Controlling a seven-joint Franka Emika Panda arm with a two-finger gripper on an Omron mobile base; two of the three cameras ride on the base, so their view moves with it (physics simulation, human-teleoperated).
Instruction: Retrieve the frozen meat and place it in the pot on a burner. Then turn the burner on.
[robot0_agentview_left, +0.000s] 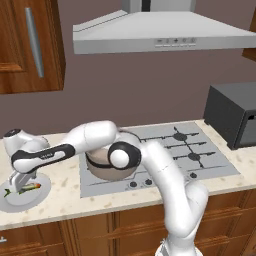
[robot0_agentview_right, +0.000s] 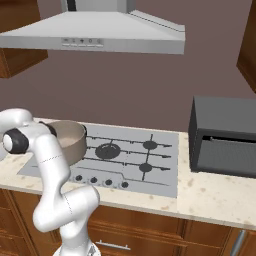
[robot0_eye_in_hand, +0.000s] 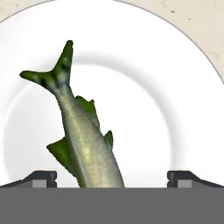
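The frozen meat, a slender silvery-green fish (robot0_eye_in_hand: 85, 140), lies on a round white plate (robot0_eye_in_hand: 175, 109) with its forked tail pointing away from the hand. My gripper (robot0_eye_in_hand: 113, 179) is open just above it, and the fish's body runs between the two spread fingertips (robot0_eye_in_hand: 43, 178), nearer the left one. In the left base view the gripper (robot0_agentview_left: 19, 183) hangs low over the plate (robot0_agentview_left: 31, 201) on the counter's left end, where the fish (robot0_agentview_left: 25, 189) shows an orange tinge. The brownish-grey pot (robot0_agentview_left: 105, 169) stands on the stove's front-left burner, also visible as the pot (robot0_agentview_right: 67, 137).
The stove (robot0_agentview_left: 185, 150) has a row of knobs (robot0_agentview_left: 141, 183) along its front edge, seen too as knobs (robot0_agentview_right: 100, 181). A dark oven box (robot0_agentview_left: 235, 117) sits at the counter's right. A range hood (robot0_agentview_left: 160, 35) hangs above. My arm stretches leftward in front of the pot.
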